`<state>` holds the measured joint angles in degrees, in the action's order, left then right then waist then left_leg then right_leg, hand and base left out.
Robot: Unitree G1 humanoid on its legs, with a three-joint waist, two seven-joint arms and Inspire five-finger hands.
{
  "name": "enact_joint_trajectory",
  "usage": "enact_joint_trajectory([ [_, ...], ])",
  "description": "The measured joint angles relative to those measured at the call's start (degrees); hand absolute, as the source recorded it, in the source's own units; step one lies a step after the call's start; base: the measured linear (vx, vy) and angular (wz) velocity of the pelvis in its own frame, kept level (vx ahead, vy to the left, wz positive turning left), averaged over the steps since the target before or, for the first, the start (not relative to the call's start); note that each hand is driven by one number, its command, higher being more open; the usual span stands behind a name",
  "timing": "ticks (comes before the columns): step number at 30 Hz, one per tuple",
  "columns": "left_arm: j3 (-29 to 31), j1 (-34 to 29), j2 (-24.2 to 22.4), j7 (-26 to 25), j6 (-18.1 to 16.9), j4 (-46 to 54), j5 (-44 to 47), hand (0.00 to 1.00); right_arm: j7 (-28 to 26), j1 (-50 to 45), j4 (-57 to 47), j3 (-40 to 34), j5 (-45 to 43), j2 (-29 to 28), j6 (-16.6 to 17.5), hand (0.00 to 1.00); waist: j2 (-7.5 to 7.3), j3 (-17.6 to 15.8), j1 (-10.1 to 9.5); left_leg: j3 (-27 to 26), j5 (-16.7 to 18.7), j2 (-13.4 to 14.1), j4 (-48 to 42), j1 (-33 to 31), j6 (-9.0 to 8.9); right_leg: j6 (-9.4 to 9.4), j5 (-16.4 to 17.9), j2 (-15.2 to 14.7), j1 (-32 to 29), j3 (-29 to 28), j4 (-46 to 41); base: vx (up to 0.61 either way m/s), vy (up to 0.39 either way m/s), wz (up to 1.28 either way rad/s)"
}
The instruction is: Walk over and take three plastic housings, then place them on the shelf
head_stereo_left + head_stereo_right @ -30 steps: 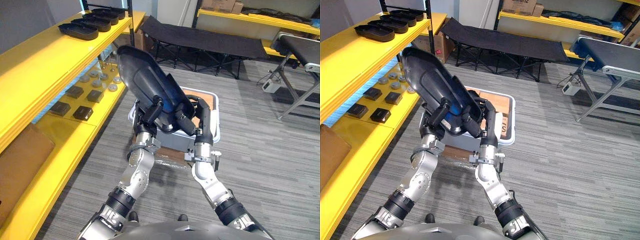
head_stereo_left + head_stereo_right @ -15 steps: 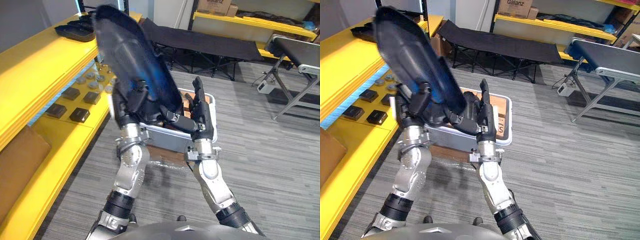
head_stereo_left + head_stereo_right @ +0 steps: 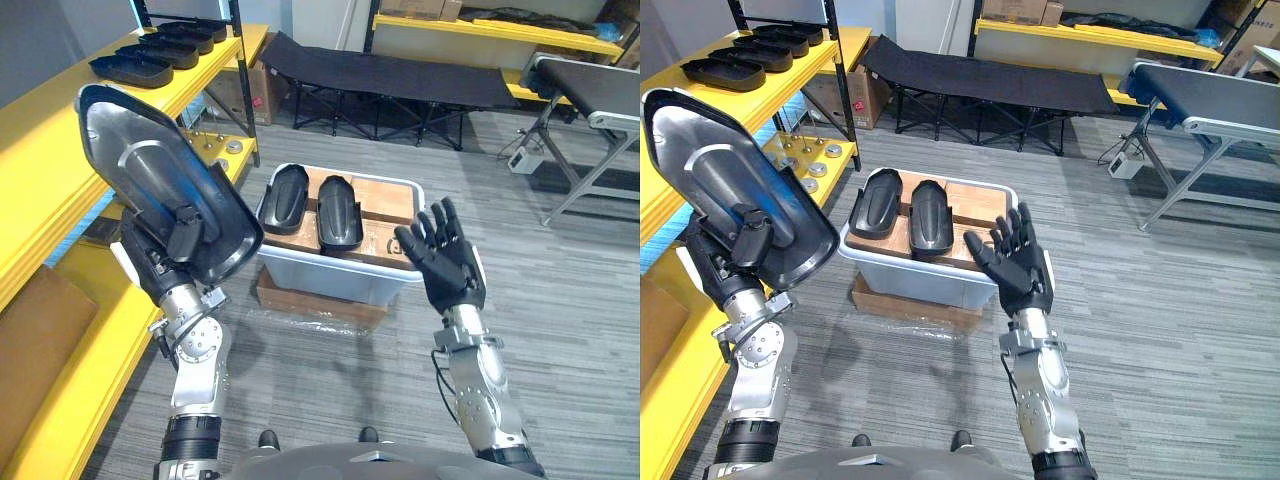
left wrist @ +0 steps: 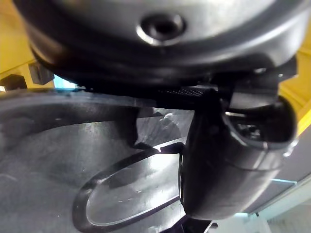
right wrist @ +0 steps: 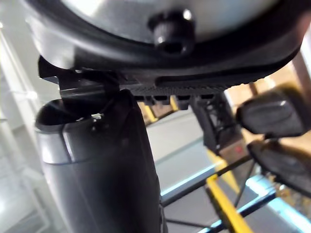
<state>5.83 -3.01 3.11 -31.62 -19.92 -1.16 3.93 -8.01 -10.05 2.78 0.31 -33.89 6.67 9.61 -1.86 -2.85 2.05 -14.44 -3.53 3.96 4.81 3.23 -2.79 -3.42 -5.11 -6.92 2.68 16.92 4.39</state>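
Beside the yellow shelf (image 3: 60,130), left eye view: a large black plastic housing (image 3: 160,190) is held aloft and tilted, with its hollow side turned toward the camera.
Left hand (image 3: 150,268): it is clamped on the lower end of the plastic housing, and its thumb is laid across the inner face.
Right hand (image 3: 445,262): it is raised with the palm shown and the fingers spread apart. Nothing is held, and it is seen in front of the bin's right corner.
Bin (image 3: 330,275): a pale crate is set on the floor over flat cardboard.
Bin contents: a left bin housing (image 3: 284,198) and a right bin housing (image 3: 338,212) are laid side by side on brown cardboard boxes, just beside each other.
Right eye view, shelf row (image 3: 722,74): further black housings are lined up on the upper shelf board, well apart from the held one.
Cot (image 3: 990,80): a black folding cot is set behind the bin.
Left wrist view, left thumb (image 4: 228,165): it is pressed onto the glossy inner surface of the held housing.
Right wrist view, right thumb (image 5: 97,160): it is held straight, and nothing is touched by it.
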Motion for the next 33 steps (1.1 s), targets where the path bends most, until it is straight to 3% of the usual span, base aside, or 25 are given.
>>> enact_joint_trajectory([
  [5,-0.62,-2.37,-0.04,2.14,-1.57,0.03,-0.04,0.00,4.46,-0.35,10.41,-2.82,4.29,2.54,-1.80,1.00,1.39,0.51,0.02,0.11,0.01,0.06,0.01,-0.60,0.01,-0.01,-0.02,0.07,-0.57,-0.04,0.00,0.00,-0.001,-0.01],
  [8,-0.72,-3.86,-0.04,2.94,-1.57,0.20,-0.04,0.00,6.25,-0.32,11.07,-3.28,4.34,2.55,-1.79,1.00,1.84,0.77,-0.04,0.34,0.00,0.05,0.01,-0.62,0.02,-0.02,-0.02,0.06,-0.50,0.10,0.00,0.00,-0.001,0.01],
  [24,-1.48,-7.96,-0.10,6.72,-1.51,5.78,-0.05,0.00,8.56,0.68,11.26,-3.31,11.03,2.51,-1.30,1.00,1.87,0.78,-1.38,5.02,-0.80,-0.85,0.24,-2.22,0.21,-0.28,0.26,-0.72,0.43,4.60,0.02,-0.02,0.006,0.15],
  [27,0.25,-10.49,-0.52,7.46,-1.52,8.79,-0.04,0.00,8.20,3.41,12.48,-3.08,11.12,2.53,-1.27,1.00,1.86,0.78,-2.28,6.79,-1.19,-1.27,0.21,-2.69,0.49,-0.32,0.27,-1.03,0.96,6.44,0.01,0.01,0.018,0.31],
  [33,6.79,-13.05,-1.99,9.16,-1.51,12.03,0.09,0.00,7.90,10.58,14.91,0.25,13.34,2.57,-1.28,1.00,1.71,0.69,-6.63,10.64,-1.76,-1.84,0.24,-3.28,0.43,-0.68,0.95,-1.39,2.68,10.57,0.02,0.00,0.015,0.35],
])
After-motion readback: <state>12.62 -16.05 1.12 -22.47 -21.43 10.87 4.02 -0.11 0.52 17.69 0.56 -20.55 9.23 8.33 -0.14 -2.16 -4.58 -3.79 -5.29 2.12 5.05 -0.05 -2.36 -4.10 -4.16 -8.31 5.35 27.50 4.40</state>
